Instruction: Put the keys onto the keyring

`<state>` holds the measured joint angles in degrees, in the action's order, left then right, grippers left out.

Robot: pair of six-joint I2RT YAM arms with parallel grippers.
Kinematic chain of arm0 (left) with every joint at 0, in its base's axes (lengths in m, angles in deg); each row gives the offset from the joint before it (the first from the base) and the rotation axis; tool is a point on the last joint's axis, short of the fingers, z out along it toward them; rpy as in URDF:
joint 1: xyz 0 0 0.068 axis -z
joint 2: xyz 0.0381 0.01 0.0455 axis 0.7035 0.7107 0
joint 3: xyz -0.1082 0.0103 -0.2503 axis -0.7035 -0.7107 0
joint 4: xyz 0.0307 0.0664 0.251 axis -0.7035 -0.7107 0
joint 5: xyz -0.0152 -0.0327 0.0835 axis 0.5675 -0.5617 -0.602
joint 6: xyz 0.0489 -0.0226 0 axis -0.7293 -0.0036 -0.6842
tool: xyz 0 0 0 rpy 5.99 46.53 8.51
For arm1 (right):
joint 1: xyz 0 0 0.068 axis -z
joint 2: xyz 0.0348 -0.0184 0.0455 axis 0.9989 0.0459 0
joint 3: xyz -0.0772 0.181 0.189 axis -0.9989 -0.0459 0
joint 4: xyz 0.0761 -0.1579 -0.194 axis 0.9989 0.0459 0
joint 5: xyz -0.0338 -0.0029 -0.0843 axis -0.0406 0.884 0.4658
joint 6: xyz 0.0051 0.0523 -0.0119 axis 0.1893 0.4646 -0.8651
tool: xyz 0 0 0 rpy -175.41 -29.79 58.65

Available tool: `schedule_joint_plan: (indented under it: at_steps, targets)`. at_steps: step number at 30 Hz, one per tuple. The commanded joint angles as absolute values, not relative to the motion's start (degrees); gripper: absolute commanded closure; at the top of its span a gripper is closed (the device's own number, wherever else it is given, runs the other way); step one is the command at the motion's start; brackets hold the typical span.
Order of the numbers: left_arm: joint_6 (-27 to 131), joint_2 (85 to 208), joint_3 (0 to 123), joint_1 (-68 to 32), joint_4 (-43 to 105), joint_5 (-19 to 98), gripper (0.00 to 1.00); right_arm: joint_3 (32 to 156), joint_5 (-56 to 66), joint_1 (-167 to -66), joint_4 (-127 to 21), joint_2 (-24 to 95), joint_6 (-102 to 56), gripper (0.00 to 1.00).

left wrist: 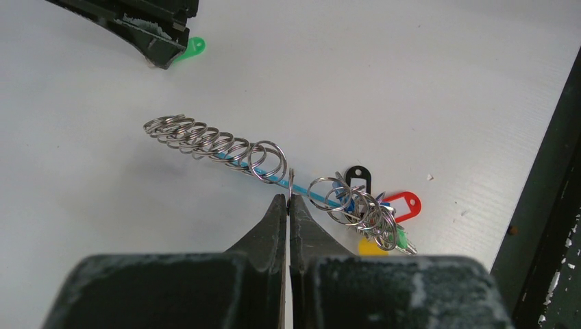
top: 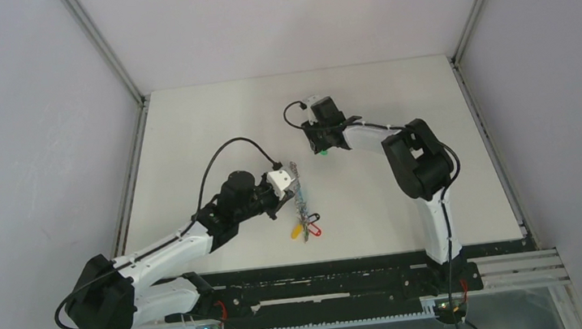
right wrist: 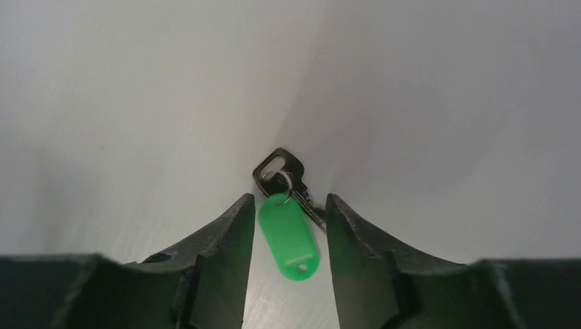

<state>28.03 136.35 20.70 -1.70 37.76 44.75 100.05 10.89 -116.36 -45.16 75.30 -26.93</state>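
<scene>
The white tabletop (top: 210,124) fills the floor of a pale grey-white booth. Bare walls (top: 22,119) close it in on three sides, and slim metal posts (top: 100,46) rise at the two back corners. Along the near edge, a black and silver rail (top: 326,291) carries both arm bases. Up close the surface looks matt and faintly ribbed.

Near the middle, a little towards the front, lies the keyring (left wrist: 212,140). It is a long run of overlapping silver split rings threaded on a thin, bright blue band. It ends towards the near edge in a bunch of plastic tags: red, black and a bit of green. A yellow tag (top: 295,232) sits in that bunch too, though I cannot tell whether it is threaded on. The left gripper (left wrist: 288,200) reaches in from the left. Its jaws are pressed together, pinching one thin silver ring that stands edge-on at their tips.

Further back and to the right, well apart from the keyring, is the green-tagged key (right wrist: 288,236). It is a small dark-headed key joined by a little silver ring to an oblong green plastic tag, lying flat on the tabletop. The right gripper (right wrist: 289,199) is down over it with its jaws spread, one either side of the tag. A sliver of white shows on both sides, so nothing is gripped.
</scene>
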Motion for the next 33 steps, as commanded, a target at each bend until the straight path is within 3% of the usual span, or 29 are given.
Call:
schedule_joint_plan:
  at_steps: [1,6,14,25,33]
  targets:
    - [28.9,136.6,23.0,-1.7,39.5,44.4,1.00,102.5,14.0,-118.3,-40.4,75.8,-26.9,0.62]
    - [28.9,136.4,22.8,-1.7,39.8,44.6,1.00,100.3,14.1,-119.2,-36.1,74.5,-25.6,0.78]
    - [28.8,136.6,22.8,-1.7,40.1,44.8,1.00,89.4,16.4,-121.5,-30.4,65.6,-20.9,0.91]
    - [28.7,137.2,23.0,-1.7,40.0,44.9,1.00,73.6,20.5,-130.1,-21.0,50.1,-11.0,0.83]
    - [28.6,137.1,23.0,-1.7,39.9,44.8,1.00,73.2,15.3,-128.4,-20.4,38.8,-9.3,0.64]
